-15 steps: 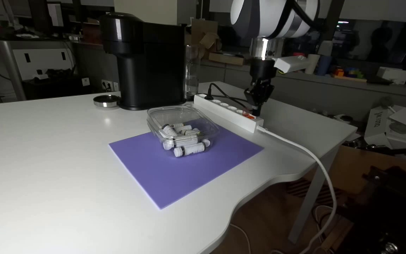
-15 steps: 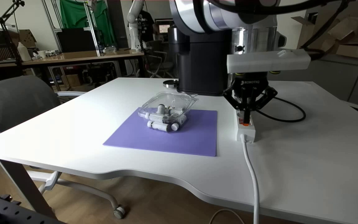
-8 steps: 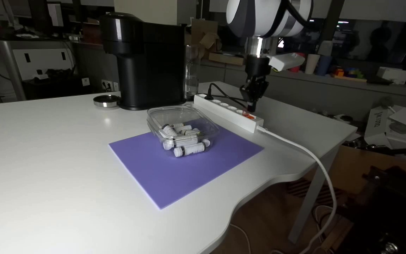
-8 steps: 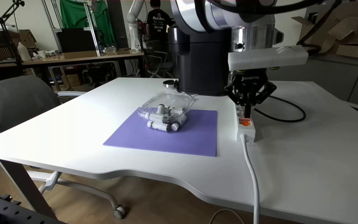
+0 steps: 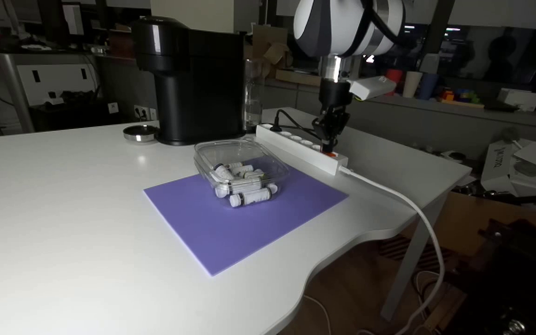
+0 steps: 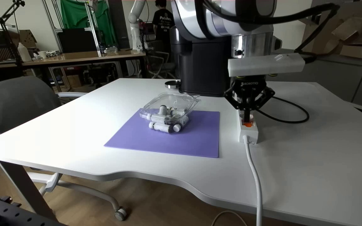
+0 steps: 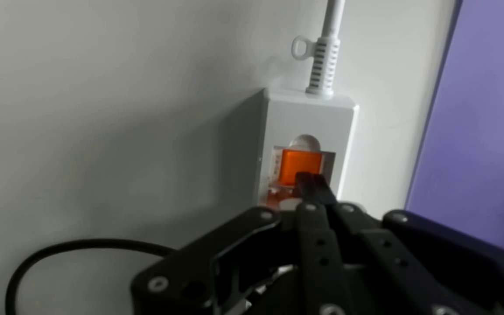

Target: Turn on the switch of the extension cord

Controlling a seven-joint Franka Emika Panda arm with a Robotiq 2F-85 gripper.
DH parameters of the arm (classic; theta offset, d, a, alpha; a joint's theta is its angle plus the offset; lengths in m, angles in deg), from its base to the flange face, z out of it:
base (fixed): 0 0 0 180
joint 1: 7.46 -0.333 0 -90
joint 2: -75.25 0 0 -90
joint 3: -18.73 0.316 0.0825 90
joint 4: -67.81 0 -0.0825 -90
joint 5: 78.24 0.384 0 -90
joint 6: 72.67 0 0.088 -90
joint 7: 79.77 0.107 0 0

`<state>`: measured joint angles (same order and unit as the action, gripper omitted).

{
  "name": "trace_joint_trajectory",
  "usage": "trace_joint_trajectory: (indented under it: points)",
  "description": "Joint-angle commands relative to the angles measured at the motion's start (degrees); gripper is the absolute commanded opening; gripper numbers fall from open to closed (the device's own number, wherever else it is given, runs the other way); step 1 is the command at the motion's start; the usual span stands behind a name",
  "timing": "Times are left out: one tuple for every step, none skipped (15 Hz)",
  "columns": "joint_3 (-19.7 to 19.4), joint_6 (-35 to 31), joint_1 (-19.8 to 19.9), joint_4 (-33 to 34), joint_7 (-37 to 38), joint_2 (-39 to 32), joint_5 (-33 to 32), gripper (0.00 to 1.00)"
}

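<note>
There's 1 clear tub [image 5: 221, 151] of white vials [image 5: 255, 197]; the gripper [image 6: 247, 118], fingers [image 7: 308, 188] pressed together, is over the extension cord [image 7: 311, 118]'s orange switch [image 7: 298, 162].

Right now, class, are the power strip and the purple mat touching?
Apart: in an exterior view, white tabletop shows between the power strip and the purple mat.

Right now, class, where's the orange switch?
The switch shows right of centre in the wrist view, on the power strip near its white cable, under the fingers.
</note>
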<state>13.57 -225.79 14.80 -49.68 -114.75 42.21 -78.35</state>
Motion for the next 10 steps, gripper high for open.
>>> trace_joint_trajectory:
  points:
    - [0.6, 1.6, 1.3, 2.5, 0.5, -1.3, -0.6, 0.0]
    - [0.6, 1.8, 1.5, 2.6, 0.5, -1.4, -0.6, 0.0]
    - [0.6, 1.8, 1.6, 2.7, 0.5, -1.4, -0.6, 0.0]
    - [0.5, 2.0, 1.6, 2.7, 0.5, -1.4, -0.6, 0.0]
    - [0.5, 2.2, 1.7, 2.8, 0.6, -1.5, -0.7, 0.0]
    - [0.4, 2.5, 1.7, 2.9, 0.7, -1.6, -0.7, 0.0]
    - [0.3, 2.7, 1.7, 3.1, 0.8, -1.8, -0.7, 0.0]
    - [0.3, 2.8, 1.6, 3.2, 0.9, -1.9, -0.7, 0.0]
    - [0.2, 2.9, 1.5, 3.4, 1.1, -2.1, -0.8, 0.0]
    - [0.3, 3.1, 1.5, 3.5, 1.2, -2.2, -0.8, 0.0]
